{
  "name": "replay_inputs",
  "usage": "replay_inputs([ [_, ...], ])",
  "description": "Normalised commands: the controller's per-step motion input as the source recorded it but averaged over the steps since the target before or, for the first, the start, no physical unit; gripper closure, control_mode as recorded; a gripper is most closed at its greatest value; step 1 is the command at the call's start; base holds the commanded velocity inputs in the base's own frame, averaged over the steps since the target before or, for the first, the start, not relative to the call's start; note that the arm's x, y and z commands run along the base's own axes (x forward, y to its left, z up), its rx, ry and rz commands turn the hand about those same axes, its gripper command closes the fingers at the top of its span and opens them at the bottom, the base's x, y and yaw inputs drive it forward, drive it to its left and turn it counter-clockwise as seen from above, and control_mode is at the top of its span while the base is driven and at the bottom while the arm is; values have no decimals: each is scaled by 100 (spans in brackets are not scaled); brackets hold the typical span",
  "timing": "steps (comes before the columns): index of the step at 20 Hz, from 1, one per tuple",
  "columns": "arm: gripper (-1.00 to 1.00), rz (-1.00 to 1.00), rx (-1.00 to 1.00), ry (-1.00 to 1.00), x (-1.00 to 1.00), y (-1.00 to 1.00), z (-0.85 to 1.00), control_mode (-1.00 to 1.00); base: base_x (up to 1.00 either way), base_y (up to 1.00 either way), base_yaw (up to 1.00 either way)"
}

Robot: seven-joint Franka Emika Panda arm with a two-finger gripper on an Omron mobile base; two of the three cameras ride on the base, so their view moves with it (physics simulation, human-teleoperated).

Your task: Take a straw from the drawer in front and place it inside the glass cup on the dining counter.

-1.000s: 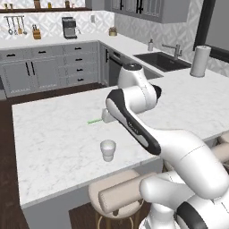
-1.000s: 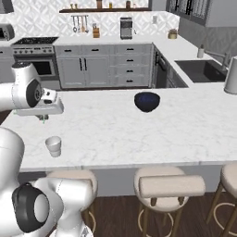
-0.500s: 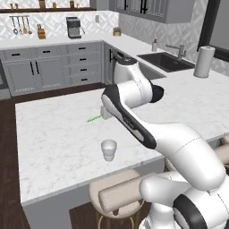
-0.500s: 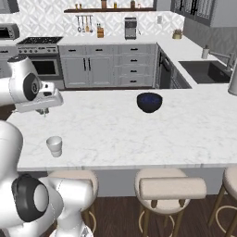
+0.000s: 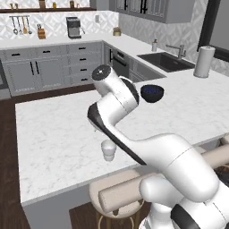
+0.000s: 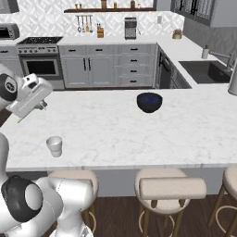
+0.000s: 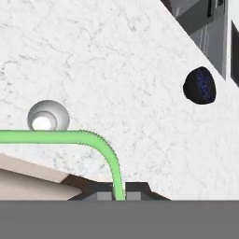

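The pincer (image 7: 119, 196) pinched the straw (image 7: 70, 137) by its short end, carrying it above the table (image 7: 140, 70) so the long end could be lowered into the glass cup (image 7: 48, 116), just below and beside it.

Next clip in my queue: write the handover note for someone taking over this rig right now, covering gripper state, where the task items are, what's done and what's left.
Gripper: shut on the straw, which rises between the fingertips, bends and runs sideways across the hand view.
Glass cup: upright on the dining counter near its stool-side edge, with nothing in it; in the hand view it sits just beyond the straw's long run.
Dark blue bowl: farther along the counter, apart from the cup.
Done: straw is out of the drawer and carried over the counter.
Left: line the straw up over the cup's mouth, lower it in, release.
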Motion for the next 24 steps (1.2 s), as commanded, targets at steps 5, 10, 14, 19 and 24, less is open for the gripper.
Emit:
replay_inputs([
  [5,100,14,-38,-5,8,-5,5,-100,0,0,0],
  [10,100,4,-32,0,0,-1,-1,-100,0,0,0],
  [14,100,0,-24,0,5,0,-19,-100,0,0,0],
  [19,100,-2,-15,0,24,0,-26,-100,0,0,0],
  [24,100,-4,-13,-13,16,6,-8,-100,0,0,0],
])
